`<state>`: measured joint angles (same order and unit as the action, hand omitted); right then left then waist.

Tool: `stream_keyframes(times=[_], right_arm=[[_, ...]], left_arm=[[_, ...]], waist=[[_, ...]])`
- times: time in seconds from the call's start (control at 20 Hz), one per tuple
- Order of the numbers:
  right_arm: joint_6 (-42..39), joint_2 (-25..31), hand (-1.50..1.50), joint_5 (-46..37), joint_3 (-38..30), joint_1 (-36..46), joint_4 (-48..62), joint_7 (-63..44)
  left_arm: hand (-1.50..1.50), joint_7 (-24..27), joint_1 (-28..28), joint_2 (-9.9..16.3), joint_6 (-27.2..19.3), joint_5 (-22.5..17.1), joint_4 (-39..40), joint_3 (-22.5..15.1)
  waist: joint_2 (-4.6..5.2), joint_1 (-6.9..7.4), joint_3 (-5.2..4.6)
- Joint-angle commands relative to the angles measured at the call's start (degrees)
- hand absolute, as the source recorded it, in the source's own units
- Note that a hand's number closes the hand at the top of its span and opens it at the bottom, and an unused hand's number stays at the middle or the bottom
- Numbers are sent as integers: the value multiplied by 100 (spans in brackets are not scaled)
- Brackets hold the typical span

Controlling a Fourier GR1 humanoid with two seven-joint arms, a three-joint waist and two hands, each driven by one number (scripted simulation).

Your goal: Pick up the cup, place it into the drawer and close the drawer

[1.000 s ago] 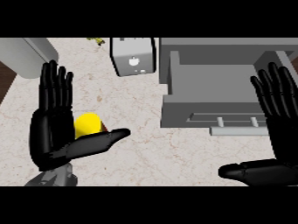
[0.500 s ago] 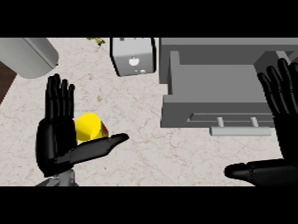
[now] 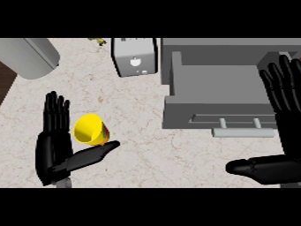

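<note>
A yellow cup (image 3: 89, 129) lies on the marble counter, its open mouth facing up-left. My left hand (image 3: 55, 148) stands open just left of it, fingers straight and pointing away, thumb stretched out under the cup. The grey drawer (image 3: 214, 90) is pulled open at the right, its handle (image 3: 242, 131) on the near front face. My right hand (image 3: 289, 128) is open over the drawer's right side, fingers straight, thumb pointing left.
A white toaster (image 3: 135, 56) stands at the back centre, just left of the drawer. A large grey cylinder (image 3: 30, 55) sits at the back left. A small yellow-green item (image 3: 99, 41) shows at the counter's far edge. Dark floor lies beyond the left edge.
The view has not shifted. My left hand has drawn back toward me and lower beside the cup. The right hand has edged right.
</note>
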<state>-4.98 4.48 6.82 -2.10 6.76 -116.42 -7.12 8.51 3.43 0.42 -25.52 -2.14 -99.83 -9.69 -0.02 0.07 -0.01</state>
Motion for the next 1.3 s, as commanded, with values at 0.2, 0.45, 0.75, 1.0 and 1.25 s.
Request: stream_keyframes(times=[0.2, 0.45, 0.75, 1.0, 1.25], right_arm=[[0, -42, -150, 39, 108, -221, -446, -262], [41, -42, -150, -5, 159, 34, -357, -414], [-272, -5, -150, 3, 2, -355, 57, 305], [-70, -172, -150, -155, 276, -114, -34, 59], [-170, 21, -150, 40, 48, -159, -282, -213]], left_arm=[[-150, 514, -308, 45, 308, -369, 937, 663], [-150, 1264, 330, -40, 102, -475, 1365, -35], [-150, 1714, -290, -10, 843, -738, 2426, 907], [-150, 2147, -144, 13, 1044, -926, 2770, 1090], [-150, 2701, -24, 57, 1218, -1035, 3154, 1318]], waist=[[0, -19, 0], [-1, -5, -1], [4, -16, 0], [2, -4, 0], [0, -7, 0]])
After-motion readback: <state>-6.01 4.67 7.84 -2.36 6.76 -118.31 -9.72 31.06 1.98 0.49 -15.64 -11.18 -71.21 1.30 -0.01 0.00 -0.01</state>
